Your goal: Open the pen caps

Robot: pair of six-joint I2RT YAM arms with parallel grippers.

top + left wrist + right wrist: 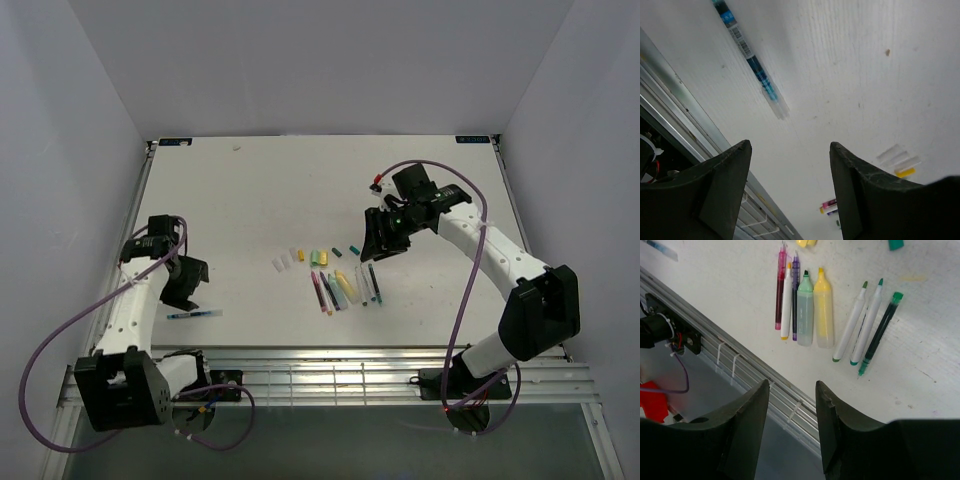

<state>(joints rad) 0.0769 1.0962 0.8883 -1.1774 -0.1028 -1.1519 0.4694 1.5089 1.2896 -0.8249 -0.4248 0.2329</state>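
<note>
My left gripper (789, 145) hangs with its jaws spread wide and nothing between them, just above the blue pen (752, 67). That pen lies alone on the table (250, 190), close to the front rail (330, 365). One end of it looks glassy, and I judge that to be a clear cap (780, 107) not yet pulled off. My worry is that the cap barely shows against the white surface, so I could pinch the barrel instead. A glancing touch could also roll the pen towards the rail.

In the middle, the loose caps (318, 258) lie scattered in a short line on the far side of the pens (345, 288), apart from them. The pens lie side by side, several touching, with bare tips showing on most of them.

My right gripper (792, 385) is only part open, also empty, and it hovers near the right end of that group. If it comes down there, a finger would likely push several pens at once.

The far end of the blue pen is cut off in the left wrist view. I cannot confirm that its cap is seated, and from above it is too small to judge. The right wrist view clips the caps at its top edge, and both sets of fingers block the table beneath them.
</note>
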